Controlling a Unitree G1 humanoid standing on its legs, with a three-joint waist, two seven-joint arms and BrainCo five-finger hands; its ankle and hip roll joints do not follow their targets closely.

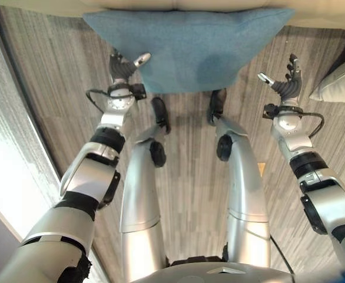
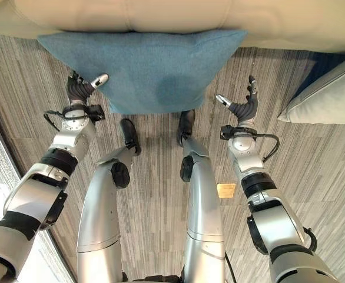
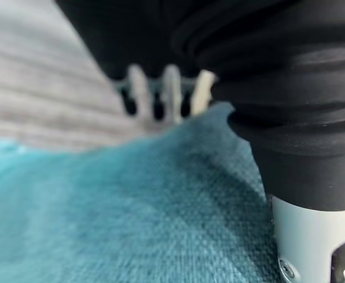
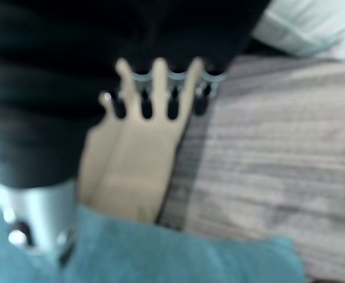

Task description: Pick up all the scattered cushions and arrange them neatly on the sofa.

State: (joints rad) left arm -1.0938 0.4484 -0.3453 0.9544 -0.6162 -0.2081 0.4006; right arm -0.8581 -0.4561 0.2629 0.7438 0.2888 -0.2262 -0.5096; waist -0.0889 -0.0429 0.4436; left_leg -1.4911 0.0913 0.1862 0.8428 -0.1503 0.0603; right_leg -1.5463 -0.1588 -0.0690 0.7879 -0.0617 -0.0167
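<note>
Blue cushion (image 2: 143,65): lying on the floor, its far edge leaning against the sofa (image 2: 161,15), not yet lifted.
Left hand (image 1: 124,66): hovering open at its left edge, gripping nothing.
Right hand (image 2: 244,106): hanging open, empty, beside its right corner.
Pale cushion (image 2: 328,97): waiting on the floor.

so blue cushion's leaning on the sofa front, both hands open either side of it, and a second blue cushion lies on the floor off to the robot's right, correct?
One thing is off: the cushion on the floor to the robot's right is pale grey, not blue, as the right eye view shows. The rest holds: the blue cushion leans on the sofa front, with the left hand and the right hand open at either side.
</note>
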